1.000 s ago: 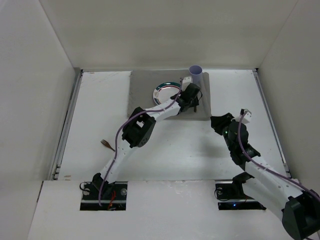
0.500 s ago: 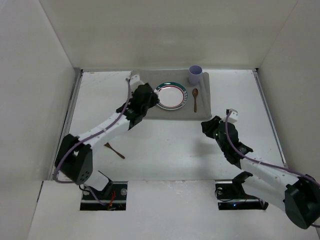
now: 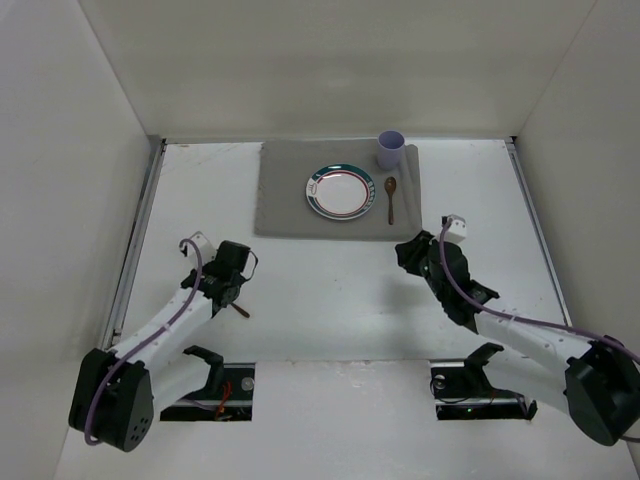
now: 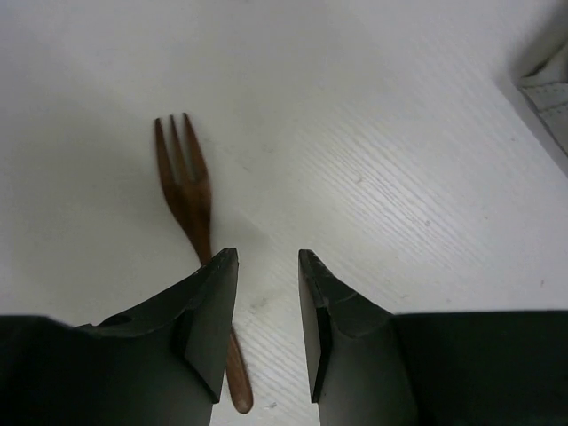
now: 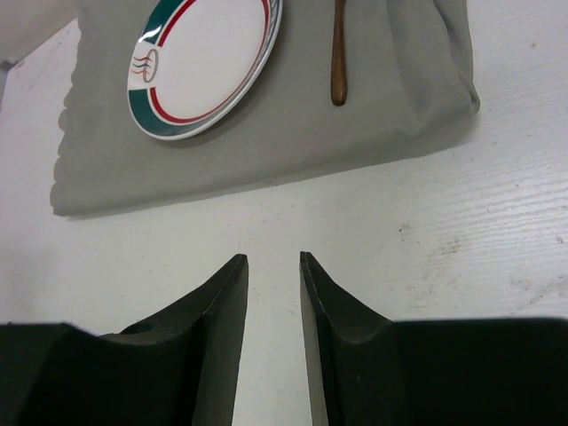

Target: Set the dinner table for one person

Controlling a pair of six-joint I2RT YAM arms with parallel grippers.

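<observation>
The white dinner table (image 3: pixel 330 300) carries a grey placemat (image 3: pixel 290 205) at the back. On the mat are a green-rimmed plate (image 3: pixel 340 191), a brown spoon (image 3: pixel 390 200) to its right and a lilac cup (image 3: pixel 390 150). A brown wooden fork (image 3: pixel 241 310) lies on the table at the near left. My left gripper (image 3: pixel 230 290) hovers over it, open and empty. In the left wrist view the fork (image 4: pixel 189 191) runs under the left finger, beside the gap of the gripper (image 4: pixel 267 257). My right gripper (image 3: pixel 406 250) is open and empty, just in front of the mat.
Metal rails (image 3: pixel 135 240) run along the table's side edges and white walls enclose it. The right wrist view shows the plate (image 5: pixel 209 58), the spoon (image 5: pixel 338 53) and the mat's near edge (image 5: pixel 266 151) ahead of the right gripper (image 5: pixel 273 259).
My left arm has swung from the spoon on the placemat back to the near left, above the fork. The spoon stays on the mat. My right gripper has drifted slightly left.
</observation>
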